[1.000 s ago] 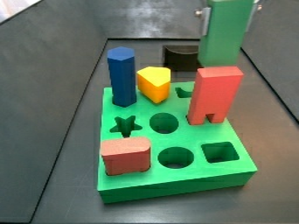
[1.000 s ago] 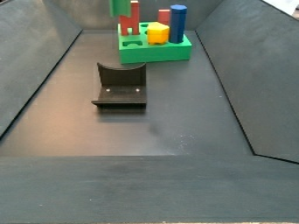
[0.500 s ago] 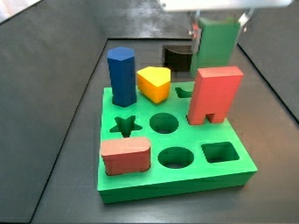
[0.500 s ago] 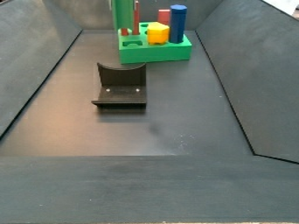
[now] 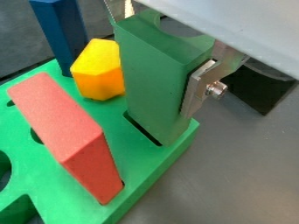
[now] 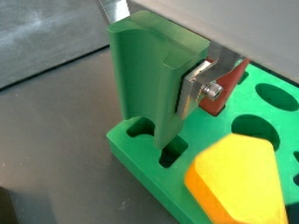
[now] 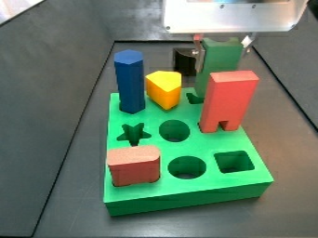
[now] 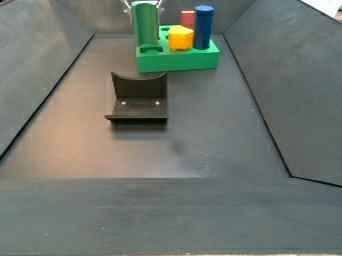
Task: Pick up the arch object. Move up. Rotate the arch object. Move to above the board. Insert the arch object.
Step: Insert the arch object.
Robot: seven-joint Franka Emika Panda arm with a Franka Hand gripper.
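Dropped since a second ago: arch object (image 5: 158, 83) now just above its slot in the board (image 5: 176, 149).
My gripper (image 6: 158, 70) stays clamped on it, directly above; insertion not yet begun, not released.

Gripper (image 5: 176, 66): silver finger (image 5: 205, 84), pale grey body, over far edge of board. Arch object (image 5: 158, 79) mid-green, plain. Board (image 7: 149, 200) bright green. Red block (image 7: 228, 99), blue block (image 7: 129, 79), yellow block (image 7: 163, 88), salmon-pink block (image 7: 133, 165) near-left. Fixture (image 8: 138, 99) black; floor (image 8: 187, 150) dark grey.
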